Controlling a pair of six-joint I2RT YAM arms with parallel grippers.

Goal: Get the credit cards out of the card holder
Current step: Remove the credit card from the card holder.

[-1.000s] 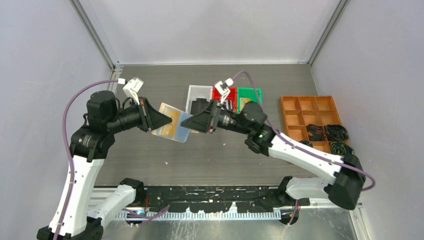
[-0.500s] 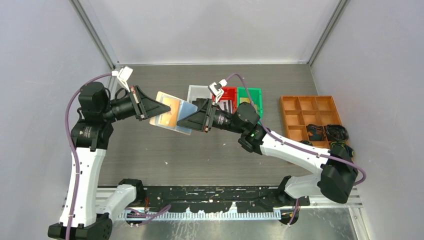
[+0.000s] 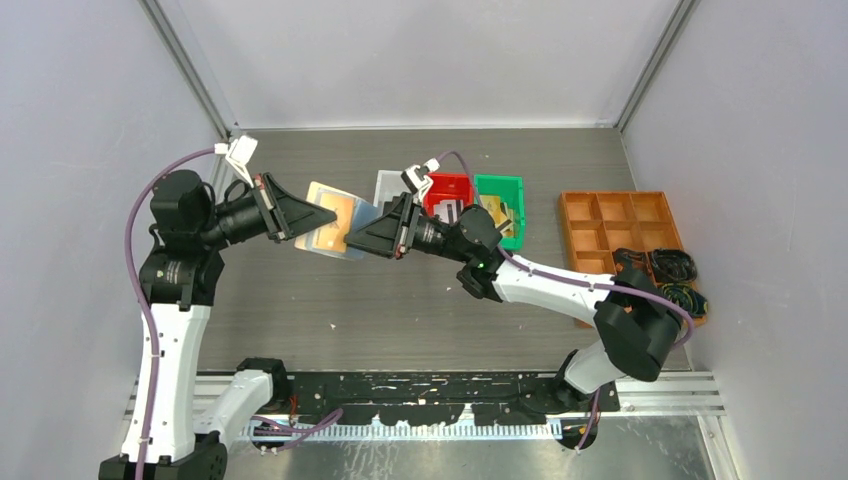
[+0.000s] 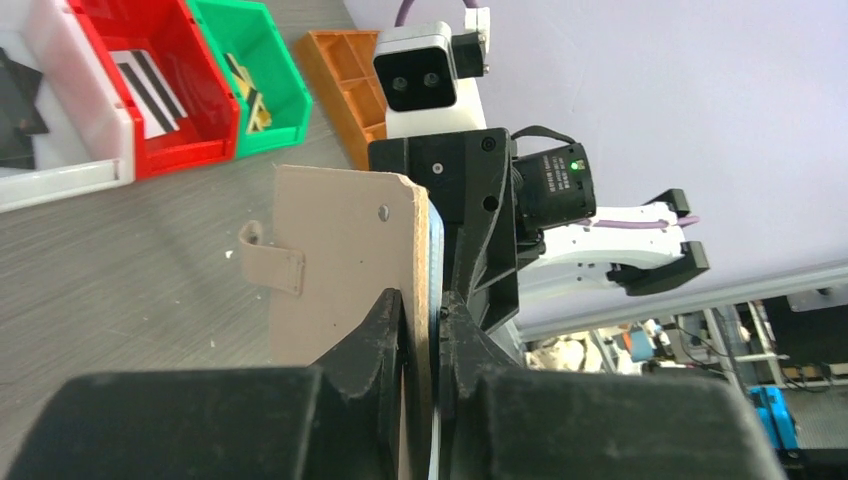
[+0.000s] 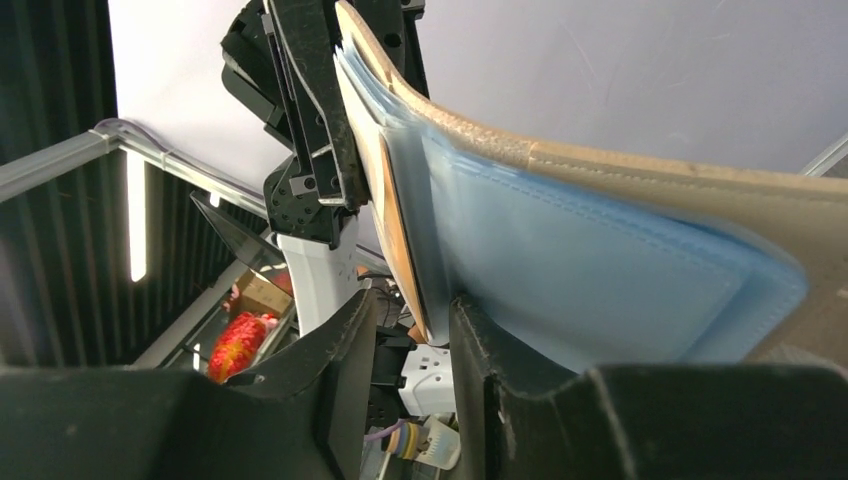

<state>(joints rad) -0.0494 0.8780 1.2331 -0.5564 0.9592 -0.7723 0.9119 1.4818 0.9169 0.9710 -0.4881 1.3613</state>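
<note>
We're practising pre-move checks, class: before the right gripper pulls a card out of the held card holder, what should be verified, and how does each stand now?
1. Left gripper clamped on card holder: ok.
2. No contact between card holder and table: ok.
3. Snap tab undone: ok.
4. Right gripper closed on the orange card, not the blue sleeve: cannot tell.

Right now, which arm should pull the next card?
Right, probably. The left claw is clamped on the card holder, holding it up; the right claw straddles the orange card at its edge.
</note>
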